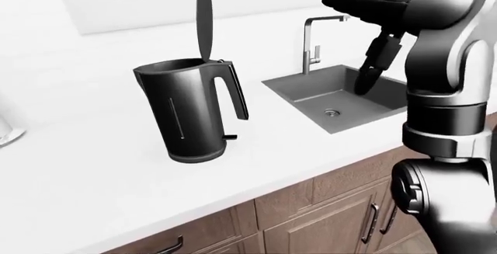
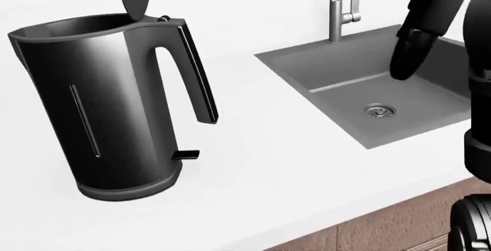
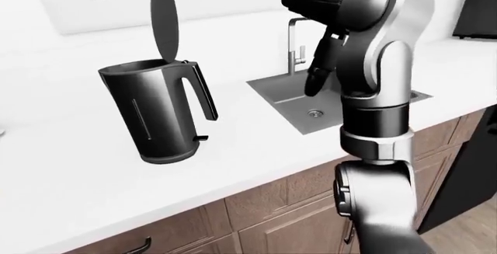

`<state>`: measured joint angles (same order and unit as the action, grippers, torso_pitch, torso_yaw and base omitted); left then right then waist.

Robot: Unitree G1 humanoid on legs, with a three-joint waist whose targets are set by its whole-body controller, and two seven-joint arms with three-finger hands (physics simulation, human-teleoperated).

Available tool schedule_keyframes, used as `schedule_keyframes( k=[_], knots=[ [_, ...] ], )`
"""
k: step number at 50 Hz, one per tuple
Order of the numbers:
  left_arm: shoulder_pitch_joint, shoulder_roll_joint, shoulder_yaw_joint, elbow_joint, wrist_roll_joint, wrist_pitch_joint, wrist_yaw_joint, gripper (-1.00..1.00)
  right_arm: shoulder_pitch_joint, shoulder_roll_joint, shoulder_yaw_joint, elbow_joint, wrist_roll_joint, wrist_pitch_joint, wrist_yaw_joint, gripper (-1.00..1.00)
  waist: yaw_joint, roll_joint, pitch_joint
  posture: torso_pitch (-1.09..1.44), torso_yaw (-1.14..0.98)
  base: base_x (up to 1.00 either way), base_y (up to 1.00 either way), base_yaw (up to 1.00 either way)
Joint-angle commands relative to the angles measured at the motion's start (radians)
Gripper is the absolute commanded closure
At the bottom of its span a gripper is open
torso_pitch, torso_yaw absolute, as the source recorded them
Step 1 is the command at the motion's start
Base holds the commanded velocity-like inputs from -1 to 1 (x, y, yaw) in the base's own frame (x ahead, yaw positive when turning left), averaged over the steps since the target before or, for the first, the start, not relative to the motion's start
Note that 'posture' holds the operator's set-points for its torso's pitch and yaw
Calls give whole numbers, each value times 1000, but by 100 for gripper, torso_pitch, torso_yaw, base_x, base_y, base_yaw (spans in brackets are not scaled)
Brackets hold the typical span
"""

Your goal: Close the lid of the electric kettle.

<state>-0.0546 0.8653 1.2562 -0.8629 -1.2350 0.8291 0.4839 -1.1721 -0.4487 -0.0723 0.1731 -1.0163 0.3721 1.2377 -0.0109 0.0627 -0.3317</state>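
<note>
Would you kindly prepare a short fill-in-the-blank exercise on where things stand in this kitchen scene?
1. The lid of the electric kettle stands ____, so the kettle is open.
2. The kettle's handle points toward the ____.
3. The right hand is raised above the ____, its fingers hanging down.
4. The faucet rises at the sink's ____ edge in the left-eye view.

Missing words: upright; sink; sink; top

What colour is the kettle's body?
Glossy black kettle, with light reflections down its side; clearest in the head view.
</note>
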Motion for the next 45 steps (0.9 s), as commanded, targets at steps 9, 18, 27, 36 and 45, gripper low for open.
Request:
schedule_keyframes(
  k=[9, 18, 27, 36, 45],
  knots=[
    [-10, 19, 3, 5, 5, -18, -2, -100, -45, 48, 17, -1, -49, -47, -6, -100, -3, 5, 3, -60, 0, 0, 0, 0],
    [-10, 15, -2, 5, 8, -22, -3, -100, -58, 104, 39, 55, -86, -78, -24, -100, -4, 9, 3, -60, 0, 0, 0, 0],
    [-10, 13, 0, 7, 8, -22, -5, -100, -103, 171, 64, 159, -113, -92, -81, -100, -3, 13, 2, -60, 0, 0, 0, 0],
    [-8, 14, 4, 8, 1, -23, -3, -100, -195, 213, 84, 318, -126, -113, -147, -100, 1, 16, 2, -60, 0, 0, 0, 0],
    [-9, 14, -1, 10, 0, -27, 2, -100, -218, 252, 99, 369, -130, -113, -169, -100, 5, 16, 1, -60, 0, 0, 0, 0]
  ],
)
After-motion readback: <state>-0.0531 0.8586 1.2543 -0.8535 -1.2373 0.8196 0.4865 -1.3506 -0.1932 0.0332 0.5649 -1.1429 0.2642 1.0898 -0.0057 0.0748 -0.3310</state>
